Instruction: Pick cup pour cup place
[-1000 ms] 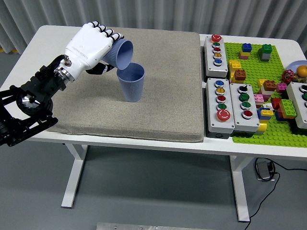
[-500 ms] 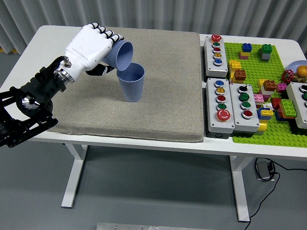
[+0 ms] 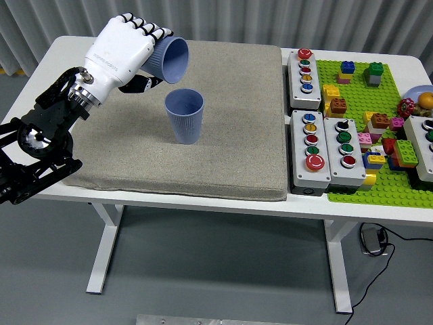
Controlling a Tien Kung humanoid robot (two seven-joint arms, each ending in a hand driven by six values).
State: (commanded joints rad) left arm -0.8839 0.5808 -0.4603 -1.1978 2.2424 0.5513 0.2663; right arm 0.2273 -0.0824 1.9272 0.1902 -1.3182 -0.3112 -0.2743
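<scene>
Showing the left hand (image 3: 128, 49), white-shelled on a black arm entering from the left, with its fingers wrapped around a blue ribbed cup (image 3: 168, 59). This held cup was tipped on its side above the mat, its open mouth facing right and slightly downward. A second blue cup (image 3: 184, 116) stood upright on the grey mat (image 3: 223, 162), below and just to the right of the held cup's mouth, the two cups apart. The mat covered about half of the white table (image 3: 54, 64). To the right of the mat lay three button boxes (image 3: 310, 149) with coloured push buttons, and beyond them a green baseplate (image 3: 379, 186) carrying scattered toy bricks. A fourth button box (image 3: 425, 147) sat at the right edge of the baseplate.
</scene>
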